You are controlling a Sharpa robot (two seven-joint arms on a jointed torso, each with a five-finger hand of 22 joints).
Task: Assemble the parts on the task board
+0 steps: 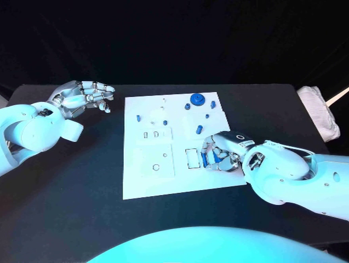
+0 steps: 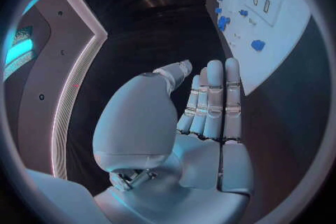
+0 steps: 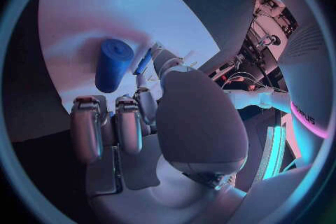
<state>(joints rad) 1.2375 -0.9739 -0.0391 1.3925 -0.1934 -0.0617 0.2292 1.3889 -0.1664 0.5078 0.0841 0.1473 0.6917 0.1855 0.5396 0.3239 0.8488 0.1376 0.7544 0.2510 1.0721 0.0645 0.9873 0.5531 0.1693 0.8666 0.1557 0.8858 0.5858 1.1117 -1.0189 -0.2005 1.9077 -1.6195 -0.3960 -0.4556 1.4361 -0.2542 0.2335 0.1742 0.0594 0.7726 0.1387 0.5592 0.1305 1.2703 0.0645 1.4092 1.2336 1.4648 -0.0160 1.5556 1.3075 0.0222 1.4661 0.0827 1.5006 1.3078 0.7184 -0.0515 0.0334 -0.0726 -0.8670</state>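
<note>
The white task board [image 1: 147, 181] lies in the middle of the black table. Several small blue parts stand on its far half, among them a large round knob [image 1: 197, 99] and a peg [image 1: 199, 130]. My right hand [image 1: 222, 151] hovers over the board's near right area with its fingers curled down. It pinches a thin blue part [image 3: 143, 61] between thumb and finger. The blue peg [image 3: 113, 64] lies on the board just beyond those fingers. My left hand [image 1: 87, 96] hovers off the board's far left corner, fingers [image 2: 213, 101] straight, holding nothing.
A white folded cloth [image 1: 316, 112] sits at the table's right edge. Small slots [image 1: 152, 134] and a rectangular recess [image 1: 192, 158] mark the board beside my right hand. Bare black table [image 1: 63, 186] lies to the left of the board and in front of it.
</note>
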